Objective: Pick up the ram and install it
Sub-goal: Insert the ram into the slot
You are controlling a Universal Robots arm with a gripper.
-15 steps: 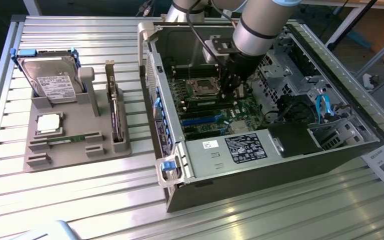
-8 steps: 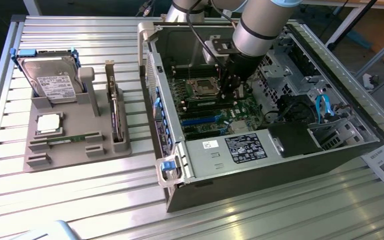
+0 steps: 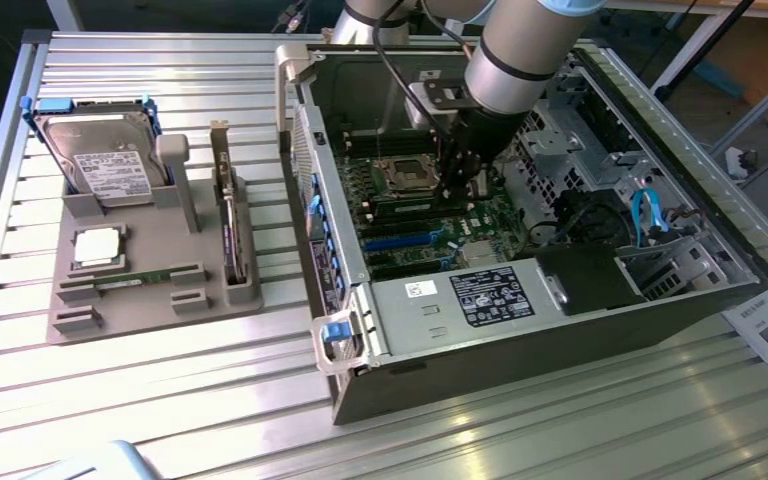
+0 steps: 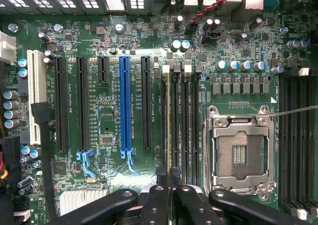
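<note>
gripper (image 4: 171, 187) clenched on ram (image 4: 169, 120)

Arm is down inside the PC case (image 3: 491, 360), over the motherboard (image 4: 109, 111). The ram stands edge-on between the fingertips, lined up along a memory slot just beside the CPU socket (image 4: 241, 153). Can't tell if it's fully seated.

The table (image 3: 157, 400) is brightly lit from above, with glare streaked along its near edge; the case (image 3: 518, 360) interior is shadowed, the board (image 4: 109, 41) evenly lit.
</note>
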